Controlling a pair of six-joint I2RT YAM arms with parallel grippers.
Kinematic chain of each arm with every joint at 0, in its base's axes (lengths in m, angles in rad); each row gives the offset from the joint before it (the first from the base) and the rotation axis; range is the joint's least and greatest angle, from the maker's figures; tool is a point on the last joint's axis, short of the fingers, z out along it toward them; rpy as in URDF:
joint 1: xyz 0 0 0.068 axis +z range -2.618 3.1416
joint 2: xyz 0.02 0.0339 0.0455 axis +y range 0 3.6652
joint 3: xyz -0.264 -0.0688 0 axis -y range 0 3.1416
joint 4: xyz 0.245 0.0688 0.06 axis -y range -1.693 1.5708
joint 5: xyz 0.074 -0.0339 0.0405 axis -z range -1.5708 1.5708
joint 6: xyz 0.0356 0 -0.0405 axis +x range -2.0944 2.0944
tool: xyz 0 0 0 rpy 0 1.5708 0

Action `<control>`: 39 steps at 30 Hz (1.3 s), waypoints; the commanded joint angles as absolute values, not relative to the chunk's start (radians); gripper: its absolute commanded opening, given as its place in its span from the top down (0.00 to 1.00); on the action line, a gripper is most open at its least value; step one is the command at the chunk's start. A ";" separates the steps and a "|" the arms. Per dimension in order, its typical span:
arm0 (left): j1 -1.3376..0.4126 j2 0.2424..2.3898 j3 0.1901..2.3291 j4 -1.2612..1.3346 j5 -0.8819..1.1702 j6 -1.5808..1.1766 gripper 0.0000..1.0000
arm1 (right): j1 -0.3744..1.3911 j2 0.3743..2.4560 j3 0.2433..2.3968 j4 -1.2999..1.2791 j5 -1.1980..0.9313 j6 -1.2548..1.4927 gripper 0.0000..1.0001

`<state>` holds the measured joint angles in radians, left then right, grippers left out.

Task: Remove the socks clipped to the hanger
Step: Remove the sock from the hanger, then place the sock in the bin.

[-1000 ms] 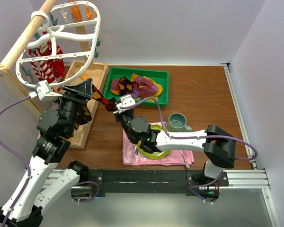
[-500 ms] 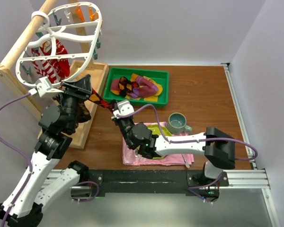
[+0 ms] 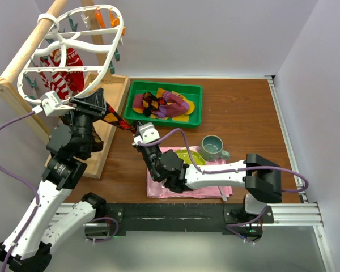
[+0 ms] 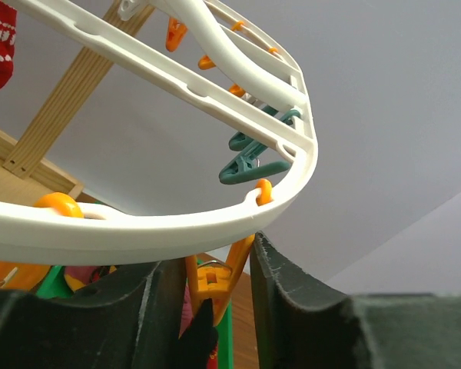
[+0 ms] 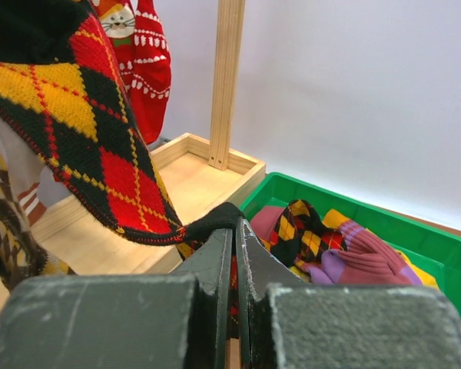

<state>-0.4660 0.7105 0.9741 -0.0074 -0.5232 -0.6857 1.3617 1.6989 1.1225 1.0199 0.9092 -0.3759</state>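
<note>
Item: dark argyle knit sock (image 3: pixel 115 119) in black, red and yellow, pulled taut on a slant. Its upper end is caught in a small orange plastic clip (image 4: pixel 215 280) under the rim of the large white plastic oval hanger (image 3: pixel 59 38). Its dark toe runs down to your right gripper (image 5: pixel 232 231), whose fingers are pressed together on that toe. Your left gripper (image 4: pixel 209 257) stands with fingers apart, one on each side of the orange clip and close against it. You cannot tell whether they are squeezing it. Also on the hanger are red-and-white patterned socks (image 3: pixel 59 73), hanging at its far side. The hanger hangs from the pole of a light wooden rack (image 3: pixel 17 65). To the right, a green plastic tray (image 3: pixel 164 84) holds a heap of mixed socks (image 3: pixel 164 105). Nearer you lie a pink cloth (image 3: pixel 158 190) and a grey-green mug (image 3: pixel 213 147).
</note>
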 commanded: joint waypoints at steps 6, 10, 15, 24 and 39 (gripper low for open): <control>-0.468 0.703 0.994 0.049 -0.561 -0.646 0.82 | 1.370 1.689 1.108 1.111 0.948 -0.397 1.00; -0.468 0.698 0.992 0.048 -0.558 -0.644 0.96 | 1.370 1.684 1.100 1.111 0.945 -0.393 1.00; -0.468 0.696 0.994 0.046 -0.552 -0.641 1.00 | 1.355 1.665 1.077 1.097 0.946 -0.353 1.00; -0.468 0.696 1.009 0.025 -0.519 -0.641 0.96 | 1.217 1.560 1.063 0.826 0.824 -0.057 1.00; -0.468 0.722 1.075 -0.090 -0.118 -0.574 0.21 | 1.022 1.488 1.095 0.597 0.603 0.172 1.00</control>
